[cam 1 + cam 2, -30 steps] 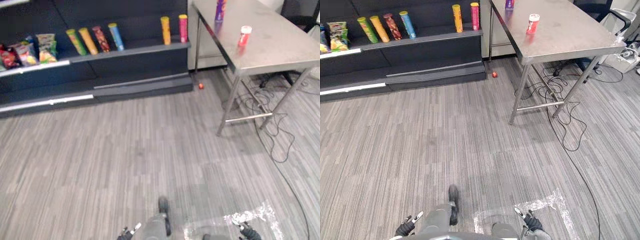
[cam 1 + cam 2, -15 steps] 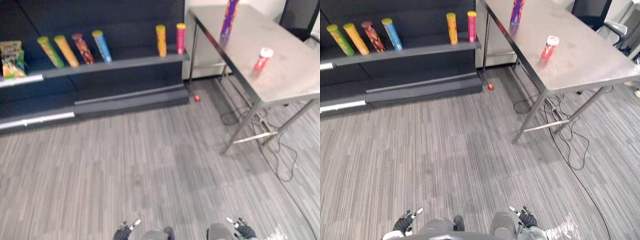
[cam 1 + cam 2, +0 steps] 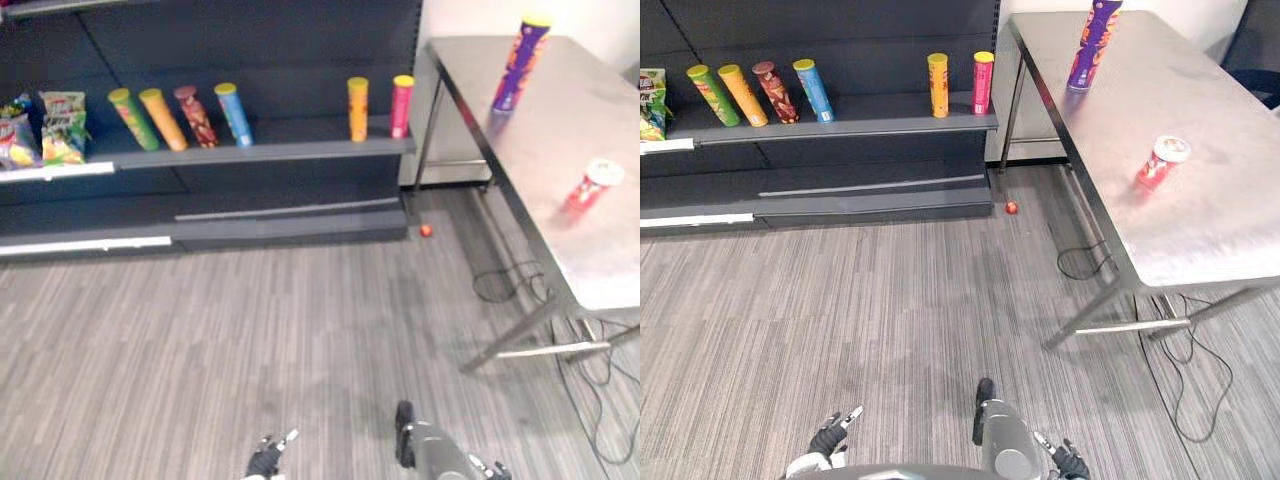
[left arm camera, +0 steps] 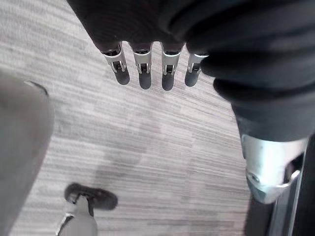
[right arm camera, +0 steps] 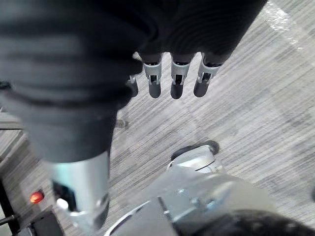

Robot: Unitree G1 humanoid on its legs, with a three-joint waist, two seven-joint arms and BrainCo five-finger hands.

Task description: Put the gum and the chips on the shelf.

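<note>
My left hand [image 3: 829, 439] and right hand [image 3: 1070, 462] hang at 6 o'clock, fingers straight and empty. My view has swung since a second ago, but nothing itself moved. The table [image 3: 1200, 230] is nearer at 3, with gum [image 3: 1161, 163] at 2 and chips [image 3: 1092, 45] at 1. The shelf [image 3: 840, 128] is at 11. I judge I'm approaching to grasp.

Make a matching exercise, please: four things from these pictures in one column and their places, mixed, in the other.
Things:
1. purple chips can
2. red gum tub
3. small red ball
4. pink chips can

Places:
A. on the floor, by the shelf's corner
B. on the shelf, at the row's right end
C. at the steel table's far end
D. on the table, nearer the robot

Pairs: 1-C, 2-D, 3-A, 4-B
</note>
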